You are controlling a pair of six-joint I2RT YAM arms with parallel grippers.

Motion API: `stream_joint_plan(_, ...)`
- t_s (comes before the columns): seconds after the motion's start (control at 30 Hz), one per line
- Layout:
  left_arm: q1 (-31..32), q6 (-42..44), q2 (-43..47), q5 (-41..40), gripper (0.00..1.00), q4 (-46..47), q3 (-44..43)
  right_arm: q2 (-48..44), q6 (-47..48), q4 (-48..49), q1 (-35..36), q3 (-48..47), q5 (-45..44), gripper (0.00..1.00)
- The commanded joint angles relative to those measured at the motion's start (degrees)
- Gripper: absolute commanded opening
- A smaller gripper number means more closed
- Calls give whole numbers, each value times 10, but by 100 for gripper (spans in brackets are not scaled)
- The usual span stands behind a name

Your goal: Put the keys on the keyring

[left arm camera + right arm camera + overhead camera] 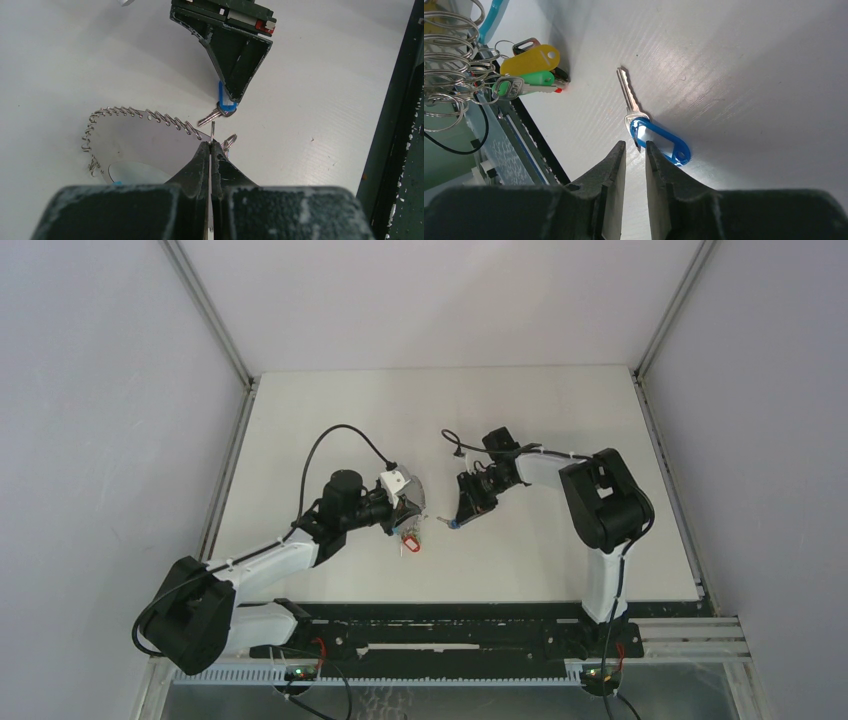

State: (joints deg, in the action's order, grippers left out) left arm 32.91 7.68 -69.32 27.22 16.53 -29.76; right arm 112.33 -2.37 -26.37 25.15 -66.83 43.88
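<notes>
- Left fingers (199, 162) are pressed together on the keyring (167, 121) wire.
- Right fingers (611, 165) stand narrowly apart, tips astride the head of the blue-tagged key (638, 125), which lies on the tabletop (734, 75).
- The tag's label window shows only glare.

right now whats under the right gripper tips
A blue-tagged key lying on the white table, blade pointing away from the right gripper. One fingertip overlaps the side edge of the tag, so whether it touches it cannot be seen.
</notes>
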Motion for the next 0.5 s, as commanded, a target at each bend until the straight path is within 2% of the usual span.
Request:
stream_joint_plan(0.0, -2, 7, 9, 13, 0, 24, -16, 13, 7, 5, 6, -19, -4, 21)
stream_joint_plan(0.47, -2, 5, 9, 13, 0, 25, -17, -19, 7, -22, 74, -19, -197, 22)
